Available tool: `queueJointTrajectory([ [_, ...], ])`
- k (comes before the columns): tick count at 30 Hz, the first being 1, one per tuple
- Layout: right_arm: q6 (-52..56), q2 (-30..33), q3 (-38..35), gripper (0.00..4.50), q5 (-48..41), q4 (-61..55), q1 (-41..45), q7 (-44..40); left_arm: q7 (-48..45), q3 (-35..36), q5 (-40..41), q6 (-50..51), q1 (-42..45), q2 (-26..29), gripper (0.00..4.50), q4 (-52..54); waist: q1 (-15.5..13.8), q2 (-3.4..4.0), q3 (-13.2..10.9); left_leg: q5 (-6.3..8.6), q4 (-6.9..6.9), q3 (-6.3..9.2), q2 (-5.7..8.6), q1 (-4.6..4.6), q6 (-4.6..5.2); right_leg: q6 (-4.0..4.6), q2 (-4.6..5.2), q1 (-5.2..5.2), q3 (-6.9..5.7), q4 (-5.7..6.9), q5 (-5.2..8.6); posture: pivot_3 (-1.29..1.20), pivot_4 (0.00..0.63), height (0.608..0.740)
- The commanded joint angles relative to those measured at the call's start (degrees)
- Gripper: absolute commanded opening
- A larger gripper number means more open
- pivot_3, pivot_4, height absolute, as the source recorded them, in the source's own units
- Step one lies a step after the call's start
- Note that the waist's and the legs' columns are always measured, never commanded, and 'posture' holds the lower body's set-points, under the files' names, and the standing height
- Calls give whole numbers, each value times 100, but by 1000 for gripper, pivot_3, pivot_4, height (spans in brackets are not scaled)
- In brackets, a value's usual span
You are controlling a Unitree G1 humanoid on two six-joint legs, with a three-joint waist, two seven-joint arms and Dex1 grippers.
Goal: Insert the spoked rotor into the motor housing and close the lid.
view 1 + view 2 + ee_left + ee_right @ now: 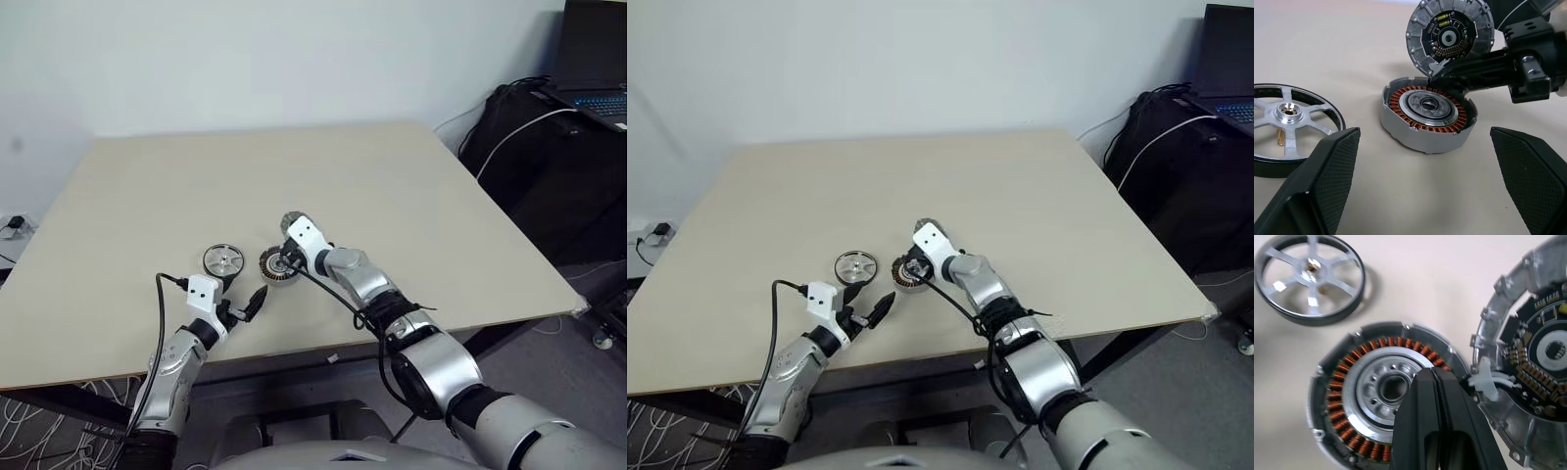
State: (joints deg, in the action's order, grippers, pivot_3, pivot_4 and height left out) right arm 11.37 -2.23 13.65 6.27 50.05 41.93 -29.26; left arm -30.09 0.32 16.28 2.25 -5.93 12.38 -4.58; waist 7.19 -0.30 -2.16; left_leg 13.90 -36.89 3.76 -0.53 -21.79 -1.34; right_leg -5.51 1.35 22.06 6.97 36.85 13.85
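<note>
Lab: bare worktable (392,196), laptop (593,59)

The lid (1533,362) runs off the right wrist view's edge — closed jaws hide some copper windings (1352,396).

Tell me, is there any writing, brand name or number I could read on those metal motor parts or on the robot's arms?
None can be read.
The lid: its circuit board carries tiny marks, too small to read.
The motor housing and the spoked rotor: no lettering shows.
The laptop: its screen is too small to read.
</note>
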Motion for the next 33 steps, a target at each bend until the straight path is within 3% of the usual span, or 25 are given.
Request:
queueJointTrajectory([
  [1, 26, -33, 69, 25, -52, -409, -66, -229, -41, 15, 11, -92, 75, -23, 4500, 121, 0, 0, 0, 0, 1, 0, 0, 0, 0, 0, 0, 0, 0, 0, 0, 0, 0, 740],
  [23, -169, -57, -85, 25, 7, 785, 455, 180, -20, 31, 22, -112, 31, -49, 4500, 144, -6, 1, 0, 0, -5, 0, 1, 2, 0, 8, 0, -5, 0, 0, 5, 0, 0, 740],
  [26, -368, 1, -109, 25, -108, 243, 231, -65, 28, 48, -16, -198, 33, -65, 4500, 141, -11, 1, 0, -1, -6, 1, 1, 2, 0, 16, 1, -6, 0, 0, 9, 0, 0, 740],
  [33, 187, 464, -256, 25, -729, -2711, -1152, -704, 688, 473, -61, -167, 263, -141, 4500, -62, -47, 2, -1, 1, 9, 12, 2, -3, -1, -5, 0, 1, -4, -1, 3, 0, 0, 740],
])
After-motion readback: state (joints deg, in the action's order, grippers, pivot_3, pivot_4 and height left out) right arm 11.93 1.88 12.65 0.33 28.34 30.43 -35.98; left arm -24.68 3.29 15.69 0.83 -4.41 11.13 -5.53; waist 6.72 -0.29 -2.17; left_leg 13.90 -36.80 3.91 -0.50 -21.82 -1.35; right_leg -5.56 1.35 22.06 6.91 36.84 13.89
